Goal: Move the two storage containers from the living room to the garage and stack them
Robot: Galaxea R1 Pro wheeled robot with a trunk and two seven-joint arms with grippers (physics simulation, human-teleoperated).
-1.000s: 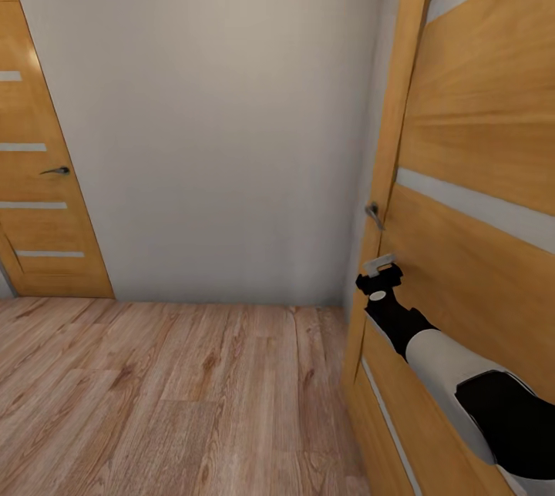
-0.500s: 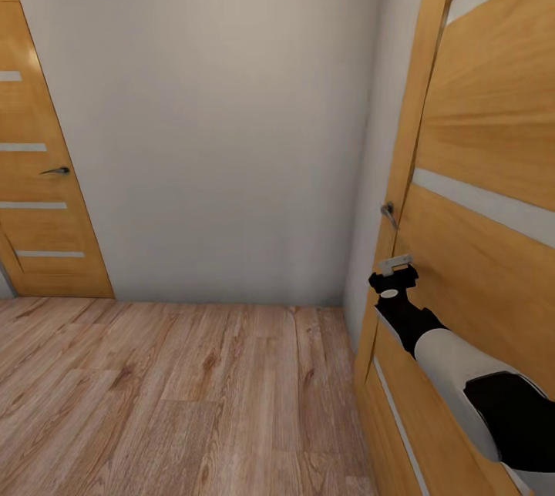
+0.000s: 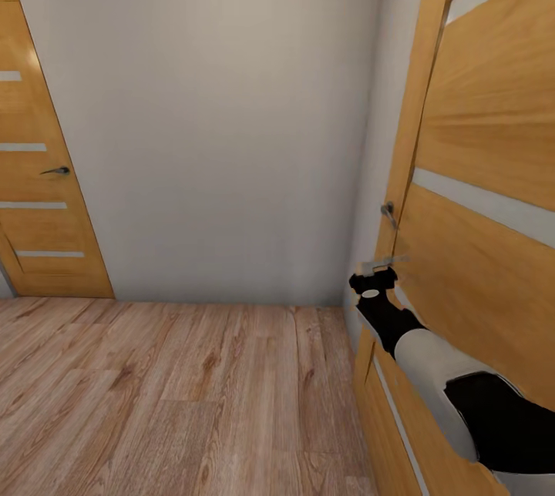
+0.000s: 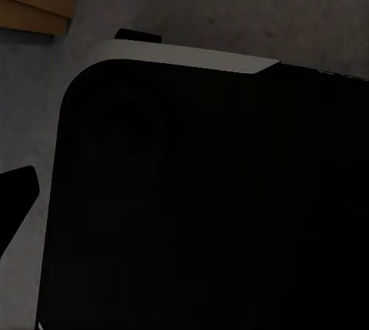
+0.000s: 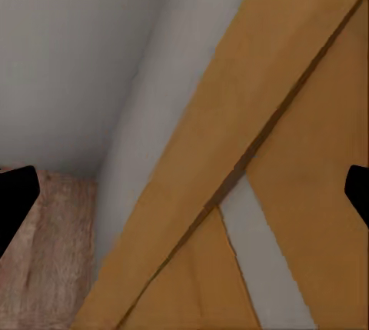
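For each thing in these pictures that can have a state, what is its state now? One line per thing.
Right door: shut, a dark groove showing along its edge.
Right door's handle: level, not held.
Left door: shut, handle level.
Right gripper: open, just below the right door's handle, holding nothing.
Left gripper: cannot tell; the left wrist view is mostly a dark body.

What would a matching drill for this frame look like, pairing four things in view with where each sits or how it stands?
Things:
1. right gripper
2. right door's handle
3. left door
4. wood-plank floor

Places or states:
A. at the head view's left edge, its handle level
B. spread below the pale wall
C. just below the handle, by the right door's edge
D. on the right door's edge, above the gripper

Pairs: 1-C, 2-D, 3-A, 4-B
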